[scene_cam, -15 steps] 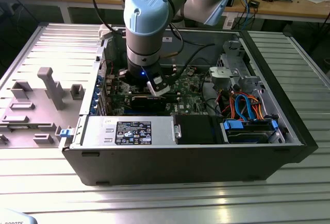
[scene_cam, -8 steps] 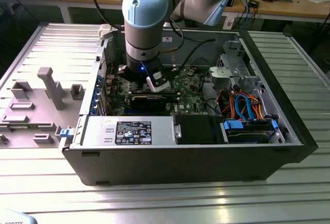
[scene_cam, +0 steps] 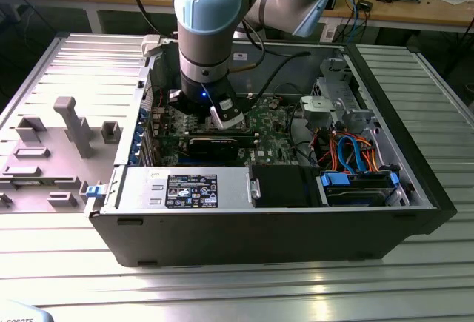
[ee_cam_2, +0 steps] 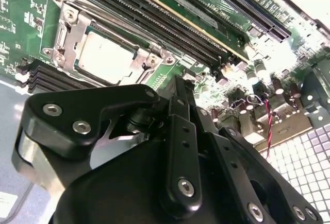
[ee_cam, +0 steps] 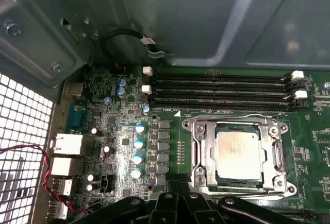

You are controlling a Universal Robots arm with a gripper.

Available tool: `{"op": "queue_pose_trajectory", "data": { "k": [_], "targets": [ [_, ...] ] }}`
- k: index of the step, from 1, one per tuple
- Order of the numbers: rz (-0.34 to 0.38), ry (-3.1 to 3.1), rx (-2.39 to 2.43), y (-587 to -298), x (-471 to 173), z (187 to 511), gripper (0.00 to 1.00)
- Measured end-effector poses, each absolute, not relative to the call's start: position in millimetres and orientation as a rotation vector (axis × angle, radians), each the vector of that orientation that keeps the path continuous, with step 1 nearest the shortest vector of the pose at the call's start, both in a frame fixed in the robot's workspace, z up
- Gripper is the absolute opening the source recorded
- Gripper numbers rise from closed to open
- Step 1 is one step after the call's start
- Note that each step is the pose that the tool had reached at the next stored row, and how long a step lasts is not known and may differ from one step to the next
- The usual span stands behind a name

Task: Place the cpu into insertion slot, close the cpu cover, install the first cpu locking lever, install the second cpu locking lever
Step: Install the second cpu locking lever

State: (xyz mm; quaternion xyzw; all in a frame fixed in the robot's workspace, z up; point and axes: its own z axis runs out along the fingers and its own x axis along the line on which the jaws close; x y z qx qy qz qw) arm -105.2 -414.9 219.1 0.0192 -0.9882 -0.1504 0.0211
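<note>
Though the gripper (ee_cam_2: 178, 98) hangs low over the green motherboard (ee_cam: 124, 147) inside the open computer case (scene_cam: 415, 181), its fingertips are pressed together; nothing is seen held. The cpu (ee_cam: 238, 154) already lies in the insertion slot (ee_cam: 202, 154), with the cpu cover (ee_cam: 233, 122) shut flat around it in both wrist views. Black memory slots (ee_cam: 221, 92) run just beside the socket. In the exterior view the arm (scene_cam: 211, 33) blocks the socket; a power supply (scene_cam: 185, 189) sits nearer the camera.

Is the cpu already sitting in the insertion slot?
Yes, the cpu lies flat in the insertion slot, framed by the cpu cover, in the first wrist view.
</note>
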Motion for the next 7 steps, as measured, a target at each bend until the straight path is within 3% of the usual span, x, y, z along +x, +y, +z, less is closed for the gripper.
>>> {"op": "queue_pose_trajectory", "data": {
  "k": [7],
  "targets": [
    [-0.474,-3.062,0.060,-414.9,-105.2,219.1,0.11]
  ]
}}
